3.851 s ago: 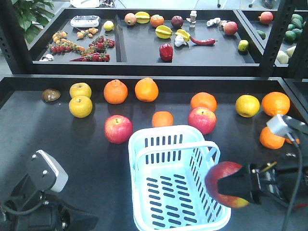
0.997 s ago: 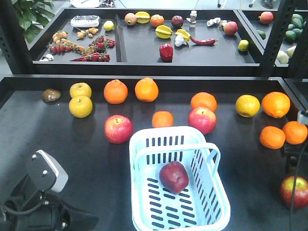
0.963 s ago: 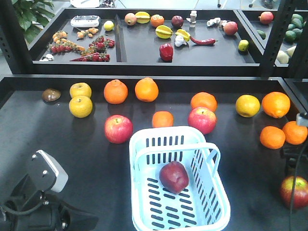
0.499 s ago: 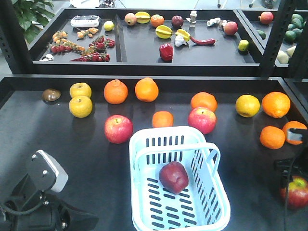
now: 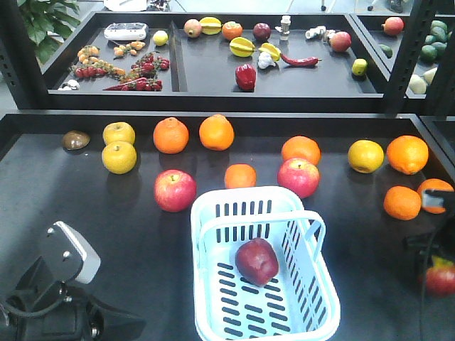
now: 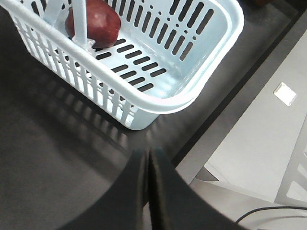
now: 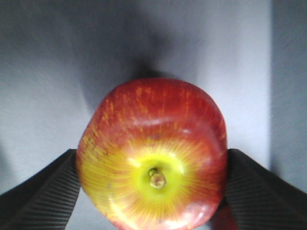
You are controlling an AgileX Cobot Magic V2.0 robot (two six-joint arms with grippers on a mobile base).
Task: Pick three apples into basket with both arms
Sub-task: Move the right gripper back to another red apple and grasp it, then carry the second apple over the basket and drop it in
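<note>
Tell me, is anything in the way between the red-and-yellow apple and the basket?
Nothing that I can see. The right pincer has a finger on either side of the red-and-yellow apple, with nothing between them. From there to the basket there is only bare table. The oranges lie farther back.
</note>
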